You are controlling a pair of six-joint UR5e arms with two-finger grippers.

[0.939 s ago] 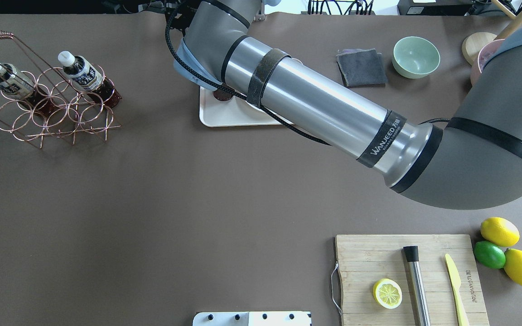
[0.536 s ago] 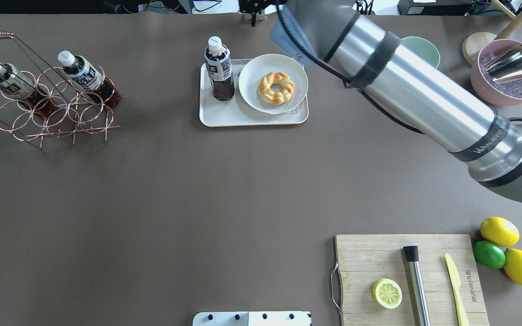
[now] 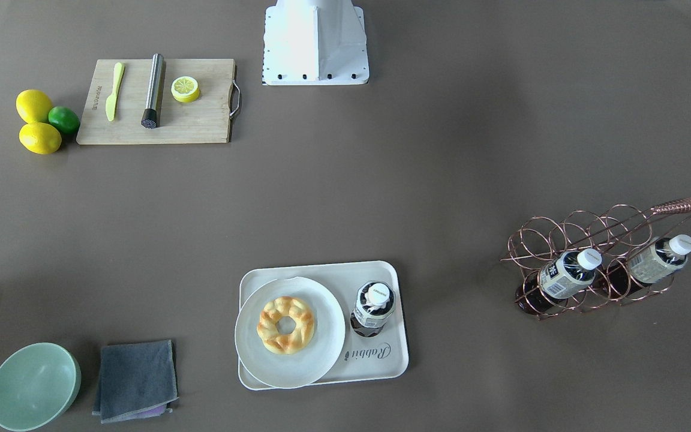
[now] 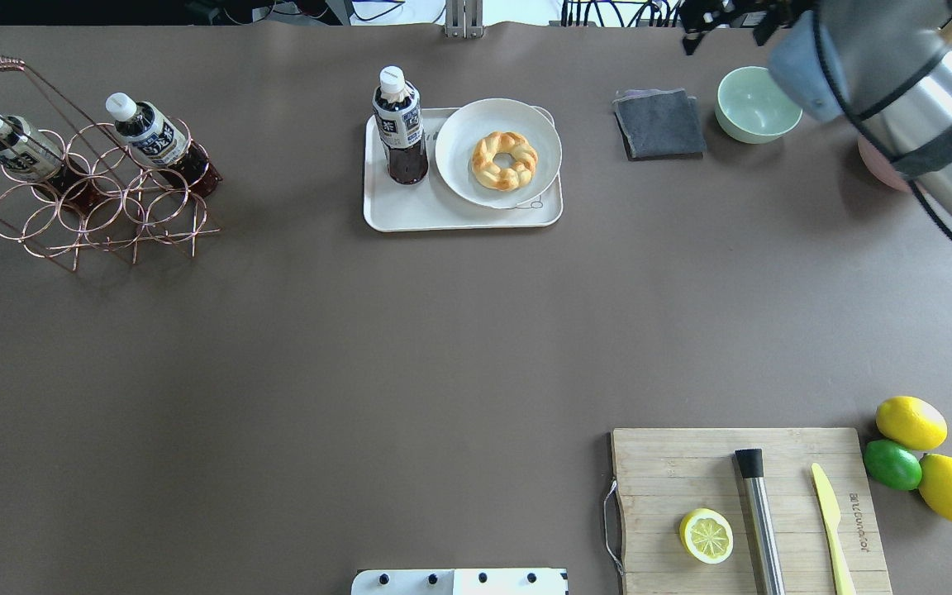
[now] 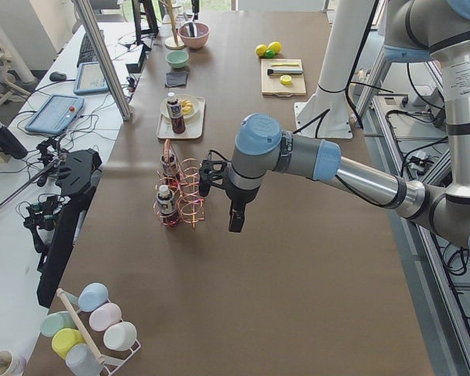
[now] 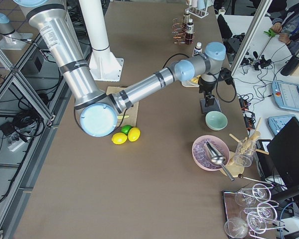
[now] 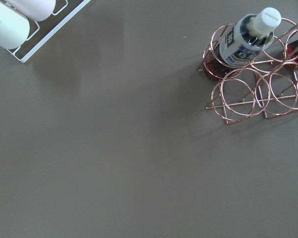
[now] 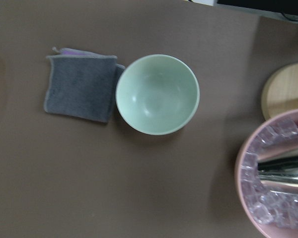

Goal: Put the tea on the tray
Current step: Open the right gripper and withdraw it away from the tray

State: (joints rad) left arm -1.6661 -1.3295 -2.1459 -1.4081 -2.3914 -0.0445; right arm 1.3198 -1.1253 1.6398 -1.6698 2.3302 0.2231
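One tea bottle (image 4: 399, 124) with a white cap stands upright on the left part of the cream tray (image 4: 459, 216), free of any gripper. It also shows in the front-facing view (image 3: 374, 309), next to the "Rabbit" lettering on the tray (image 3: 375, 360). Two more tea bottles (image 4: 149, 132) (image 4: 13, 147) lean in the copper wire rack (image 4: 104, 215) at far left. My right gripper (image 4: 724, 18) hangs over the back right of the table near the green bowl; it is open. My left gripper (image 5: 235, 219) hangs beside the rack; I cannot tell its state.
A round white plate (image 4: 498, 153) with a braided pastry fills the tray's right part. A grey cloth (image 4: 659, 122), a green bowl (image 4: 759, 103) and a pink bowl of ice (image 8: 283, 173) stand at back right. A cutting board (image 4: 749, 504), lemons and a lime lie front right.
My right arm has swung from over the tray to the far right of the table. This has uncovered the tea bottle standing alone on the tray beside the plate.
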